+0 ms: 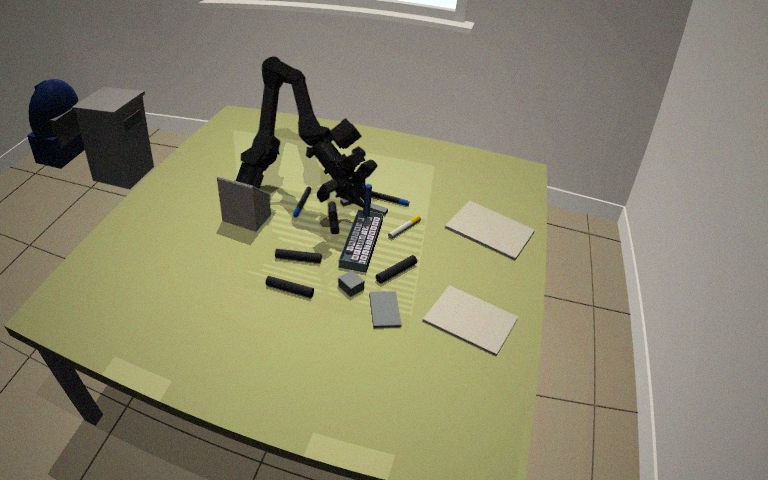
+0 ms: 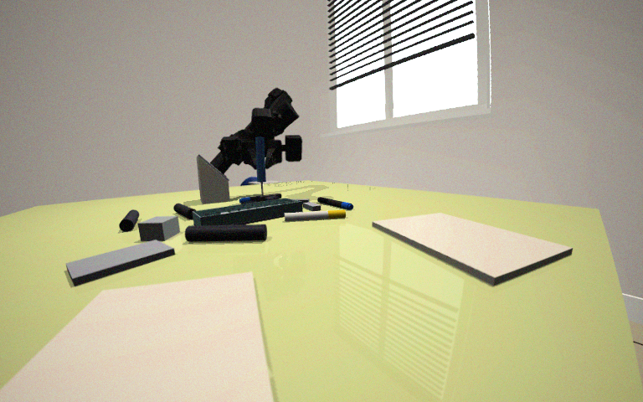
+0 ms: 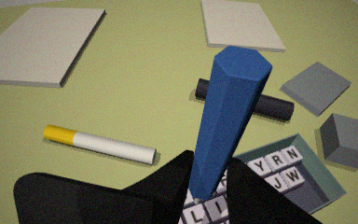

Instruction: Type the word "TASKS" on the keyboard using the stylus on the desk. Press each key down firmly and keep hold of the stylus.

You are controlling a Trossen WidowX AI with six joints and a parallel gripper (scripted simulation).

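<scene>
My gripper [image 1: 359,191] [image 2: 260,158] [image 3: 210,161] is shut on the blue hexagonal stylus [image 1: 367,201] [image 2: 260,158] [image 3: 227,117] and holds it upright. The stylus tip hangs just above the far end of the dark green keyboard [image 1: 361,240] [image 2: 245,211] [image 3: 307,161], which lies in the middle of the yellow-green table [image 1: 198,321]. In the wrist view white keys with letters Y, R, N, J, W and L show beside my fingers. The stylus tip itself shows between the fingers there.
Around the keyboard lie several black cylinders [image 1: 396,268] [image 2: 225,232] [image 3: 271,107], a white and yellow marker [image 1: 403,226] [image 2: 315,214] [image 3: 99,144], blue-tipped pens [image 1: 301,201] [image 1: 392,198], a grey cube [image 1: 350,283] [image 3: 349,140], a grey slab [image 1: 384,308] [image 3: 315,87] and a grey upright block [image 1: 243,204]. Two beige pads [image 1: 489,228] [image 1: 470,318] lie to the right.
</scene>
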